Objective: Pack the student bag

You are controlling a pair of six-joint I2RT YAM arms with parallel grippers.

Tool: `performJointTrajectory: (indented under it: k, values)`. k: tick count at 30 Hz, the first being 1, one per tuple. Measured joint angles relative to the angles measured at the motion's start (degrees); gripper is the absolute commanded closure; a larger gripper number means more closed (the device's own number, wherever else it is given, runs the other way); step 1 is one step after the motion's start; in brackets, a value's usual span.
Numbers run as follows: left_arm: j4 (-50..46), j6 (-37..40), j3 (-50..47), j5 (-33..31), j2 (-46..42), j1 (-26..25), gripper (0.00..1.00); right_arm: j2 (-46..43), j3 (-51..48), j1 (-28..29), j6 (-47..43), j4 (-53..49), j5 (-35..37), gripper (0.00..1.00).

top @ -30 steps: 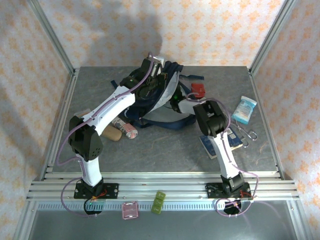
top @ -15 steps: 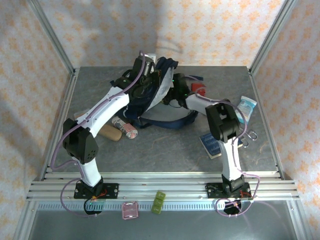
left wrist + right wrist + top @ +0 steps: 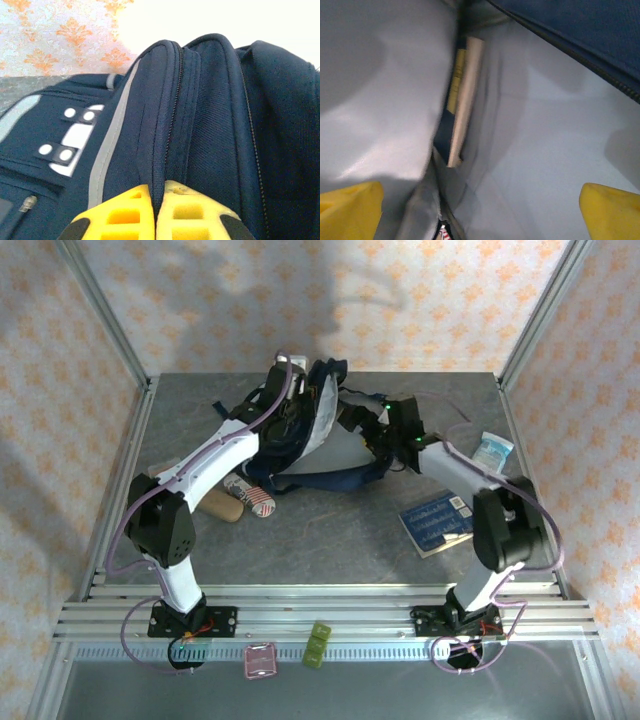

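Grey tabletop (image 3: 330, 530), patterned walls (image 3: 400, 300). Left tool (image 3: 156, 202) is clamped on the student bag (image 3: 335, 445) at its zipper rim, back centre. Right tool (image 3: 480, 207), shut a second ago, is now spread wide inside the lining; an item is judged released. Counted: one bag, one blue book (image 3: 437, 523), one white packet (image 3: 493, 452).

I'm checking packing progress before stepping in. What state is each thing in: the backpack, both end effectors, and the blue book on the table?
student bag: open, its rim fabric pinched and held up.
left end effector: shut on the student bag's rim beside the zipper.
right end effector: open, reaching inside the student bag, holding nothing.
blue book: closed, lying flat outside the student bag, not yet packed.
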Motion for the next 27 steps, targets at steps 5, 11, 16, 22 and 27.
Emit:
performJointTrajectory:
  k: [5, 11, 16, 22, 27]
  values:
    - [5.84, -1.01, -2.93, 0.57, 0.11, -0.96, 0.54, -12.61, -6.84, -4.0, -1.49, -7.34, 9.2, 0.0]
    - [9.7, -3.5, -8.5, 3.08, 0.11, -1.44, 0.55, -20.22, -20.09, -8.55, -2.43, -13.57, 15.61, 0.01]
    - [10.43, -4.98, -13.42, 3.48, 0.09, -1.33, 0.72, -20.87, -24.22, -9.16, -4.09, -15.02, 15.13, 0.26]
    - [10.43, -5.64, -14.56, 3.87, -0.26, -1.62, 0.65, -15.85, -22.36, -7.85, -4.22, -8.17, 10.03, 0.3]
    - [10.78, -6.49, -17.62, 3.45, -4.2, -1.7, 0.61, -6.95, -12.96, -3.56, -5.01, -4.52, 8.44, 0.29]
